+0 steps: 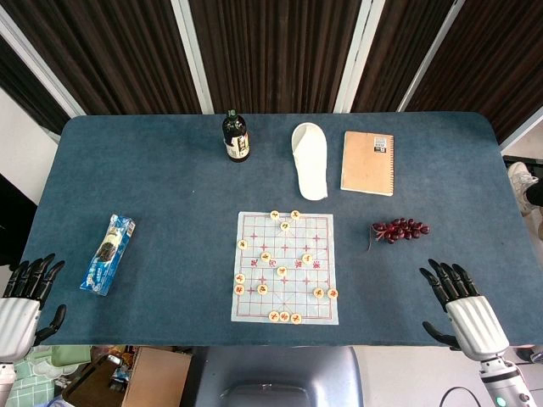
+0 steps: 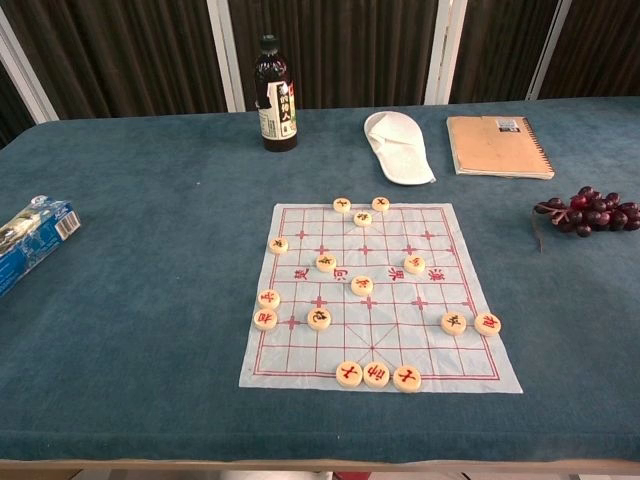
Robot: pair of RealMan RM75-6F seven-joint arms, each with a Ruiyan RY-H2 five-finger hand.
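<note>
Blue snack packet [image 1: 108, 253] and grape bunch [image 1: 400, 229] lie nearest the two idle hands on the blue table [image 1: 170, 186].

Largest on the cloth is the paper chess board [image 1: 286, 267] at the near middle, with round pieces [image 1: 274, 215] scattered across it and three in a row at its near edge. Behind it, along the far side, lie a tan notebook [image 1: 368, 163], a white slipper [image 1: 310, 159] and an upright dark bottle [image 1: 236, 136]. Toward the left edge sits the snack packet, just ahead of the left hand [image 1: 25, 297], whose fingers are spread and hold nothing. On the right, the dark red grapes rest near the right hand [image 1: 458, 301], likewise spread and holding nothing. Neither hand shows in the chest view.
</note>
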